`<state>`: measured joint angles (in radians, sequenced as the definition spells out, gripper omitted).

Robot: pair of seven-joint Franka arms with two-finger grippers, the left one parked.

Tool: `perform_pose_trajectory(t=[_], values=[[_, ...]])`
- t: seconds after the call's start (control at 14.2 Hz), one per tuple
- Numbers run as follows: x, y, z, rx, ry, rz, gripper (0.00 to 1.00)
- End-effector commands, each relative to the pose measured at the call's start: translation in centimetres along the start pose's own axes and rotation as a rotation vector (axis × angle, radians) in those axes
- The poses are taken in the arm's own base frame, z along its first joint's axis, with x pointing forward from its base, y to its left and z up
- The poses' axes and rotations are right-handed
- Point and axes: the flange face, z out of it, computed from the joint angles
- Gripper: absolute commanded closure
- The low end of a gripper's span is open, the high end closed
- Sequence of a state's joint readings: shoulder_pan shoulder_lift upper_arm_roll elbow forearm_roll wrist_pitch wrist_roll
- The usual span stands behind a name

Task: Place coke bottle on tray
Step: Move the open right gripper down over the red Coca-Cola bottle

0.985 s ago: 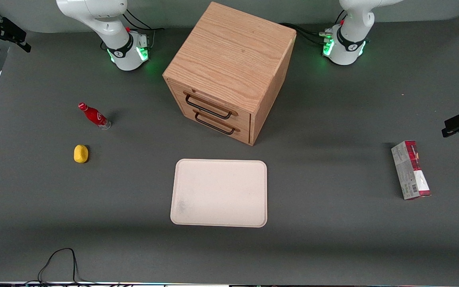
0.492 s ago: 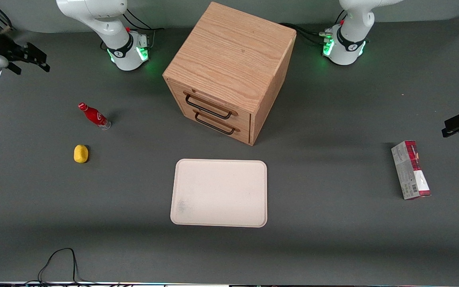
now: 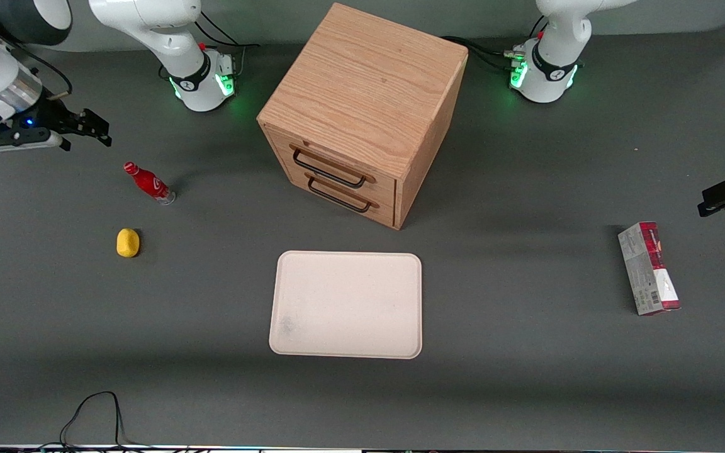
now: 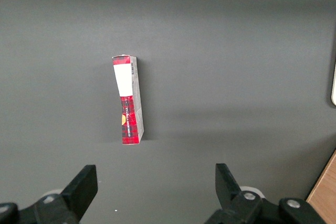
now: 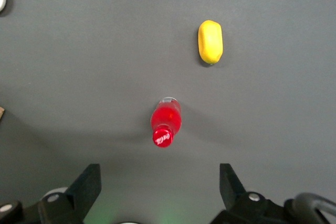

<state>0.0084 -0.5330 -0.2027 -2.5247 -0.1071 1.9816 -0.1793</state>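
Note:
The coke bottle, small and red with a red cap, stands upright on the grey table toward the working arm's end. From the wrist I look down on its cap. My right gripper hangs above the table, a little farther from the front camera than the bottle and apart from it. Its fingers are open with nothing between them, and the gripper is short of the bottle. The cream-white tray lies flat in front of the wooden cabinet, with nothing on it.
A yellow lemon-like object lies nearer the front camera than the bottle. A wooden two-drawer cabinet stands mid-table. A red-and-grey carton box lies toward the parked arm's end. A black cable loops at the table's front edge.
My right arm has swung in from the table's edge toward the bottle, and the gripper now hangs close to it. Bottle, tray and the other objects have not moved.

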Motion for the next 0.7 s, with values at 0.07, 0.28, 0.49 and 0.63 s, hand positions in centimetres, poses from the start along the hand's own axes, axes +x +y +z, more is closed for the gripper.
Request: perform_pose_trajectory(t=[0.07,0.28,0.49,0.63], values=[[-0.3,1.0,4.7,0.013,-0.019,0.005,0.0],[-1.2,0.9,7.7,0.023,-0.007,0.013,0.0],[-0.7,1.0,9.2,0.017,-0.009,0.014,0.0],[-0.1,1.1,10.2,0.009,-0.005,0.014,0.0]])
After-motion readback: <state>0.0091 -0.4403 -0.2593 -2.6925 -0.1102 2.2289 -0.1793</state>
